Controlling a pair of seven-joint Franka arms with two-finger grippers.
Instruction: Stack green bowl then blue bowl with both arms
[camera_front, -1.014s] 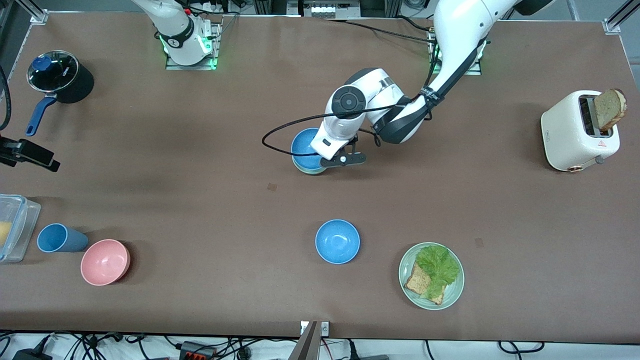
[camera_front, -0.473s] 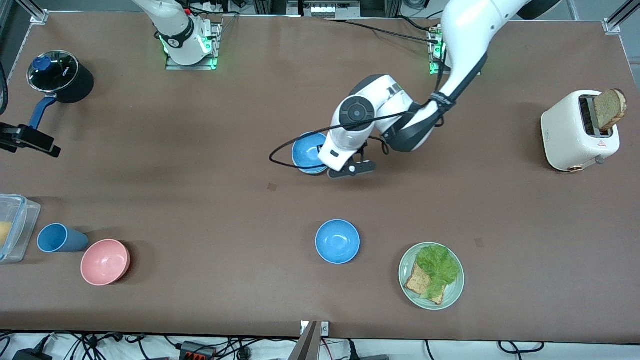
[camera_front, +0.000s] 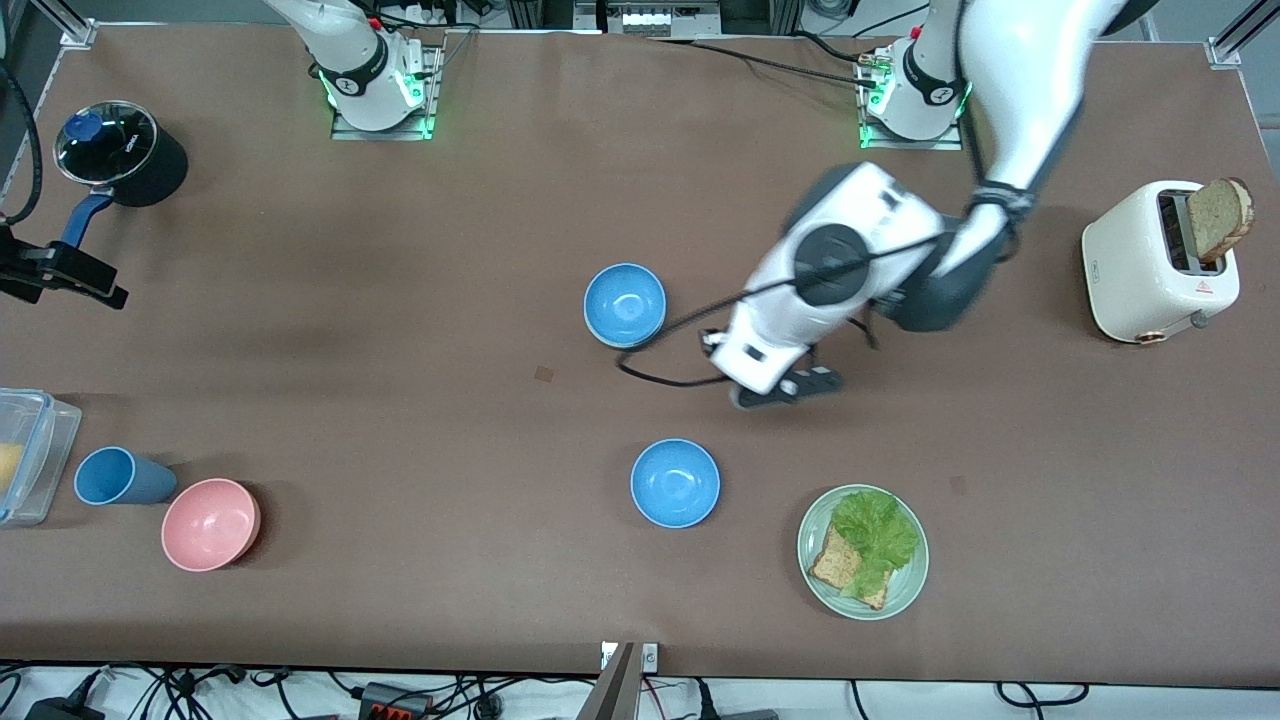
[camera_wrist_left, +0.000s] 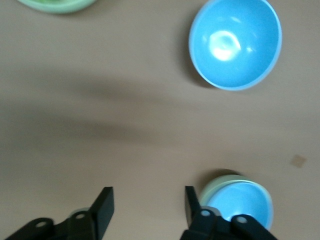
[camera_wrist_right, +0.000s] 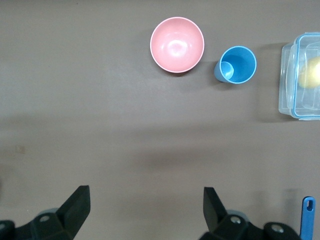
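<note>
Front view: a small round bright-blue bowl (camera_front: 625, 304) sits nested in the small pale mint-green bowl (camera_front: 622, 342), of which only a thin rim shows beneath it, near the middle of the brown table (camera_front: 400, 400). The left arm's black two-finger gripper (camera_front: 785, 390) hangs over bare table beside this stack, toward the left arm's end of the table. A second bright-blue bowl (camera_front: 675, 483) stands nearer to the front camera than the stack, and a wide green plate with lettuce and bread (camera_front: 862, 551) lies beside that second bowl. A pink bowl (camera_front: 210, 524) and a blue cup (camera_front: 118, 476) lie well apart from the stack, toward the right arm's end. Left wrist view: the left gripper (camera_wrist_left: 147, 210) has its fingers spread wide and grasps nothing; the stack shows as blue bowl (camera_wrist_left: 242, 205) inside green bowl (camera_wrist_left: 215, 186), just beside one finger, with the second blue bowl (camera_wrist_left: 235, 44) apart. Right wrist view: the right gripper (camera_wrist_right: 147, 207), waiting, is released, its fingers wide apart over bare table; the pink bowl (camera_wrist_right: 177, 45), the blue cup (camera_wrist_right: 236, 65) and a clear plastic container (camera_wrist_right: 300, 82) lie below.
</note>
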